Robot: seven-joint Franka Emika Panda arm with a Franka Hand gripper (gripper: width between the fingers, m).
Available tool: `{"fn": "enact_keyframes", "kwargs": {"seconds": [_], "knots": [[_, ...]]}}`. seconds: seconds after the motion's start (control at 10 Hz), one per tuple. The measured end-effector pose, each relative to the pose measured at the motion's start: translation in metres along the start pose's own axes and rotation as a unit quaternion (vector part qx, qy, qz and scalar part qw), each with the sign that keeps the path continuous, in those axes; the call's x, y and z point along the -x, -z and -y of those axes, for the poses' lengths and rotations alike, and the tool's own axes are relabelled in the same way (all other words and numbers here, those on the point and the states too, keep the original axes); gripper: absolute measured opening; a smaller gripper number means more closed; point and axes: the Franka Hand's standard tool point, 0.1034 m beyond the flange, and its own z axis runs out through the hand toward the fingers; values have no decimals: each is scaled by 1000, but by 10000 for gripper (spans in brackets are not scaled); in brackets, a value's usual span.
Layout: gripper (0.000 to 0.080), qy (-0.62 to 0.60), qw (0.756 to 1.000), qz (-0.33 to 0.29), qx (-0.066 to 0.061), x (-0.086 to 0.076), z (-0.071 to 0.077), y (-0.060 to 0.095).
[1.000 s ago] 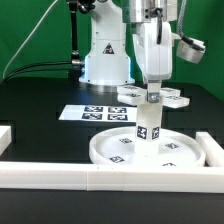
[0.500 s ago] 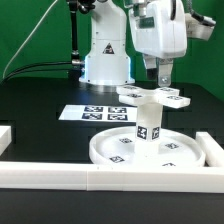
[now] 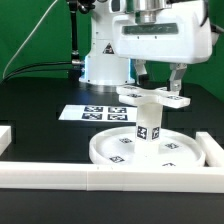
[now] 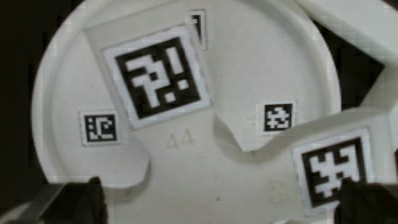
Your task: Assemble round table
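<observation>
Disc (image 3: 145,148) flat on desk (image 3: 40,140) against rails (image 3: 120,177); leg (image 3: 148,125) upright at centre, foot (image 3: 152,95) atop. Gripper (image 3: 158,78) above foot, jaws spread, empty. Advice: descend square over foot, twist gently.

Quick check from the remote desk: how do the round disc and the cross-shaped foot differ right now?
The round disc is large, circular and rimmed; the cross-shaped foot is small, four-armed and flat. The disc lies flat on the black table, while the foot sits raised on top of the upright cylinder leg, just under the gripper. The disc carries the leg at its centre; the foot caps it. Both are white plastic with black-and-white square tags.
</observation>
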Motion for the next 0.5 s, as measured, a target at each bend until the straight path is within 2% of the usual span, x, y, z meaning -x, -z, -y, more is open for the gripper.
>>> {"fn": "enact_keyframes", "kwargs": {"seconds": [0.3, 0.5], "knots": [[649, 99, 995, 0, 0, 0, 0, 0], [649, 190, 982, -1, 1, -1, -1, 0]]}}
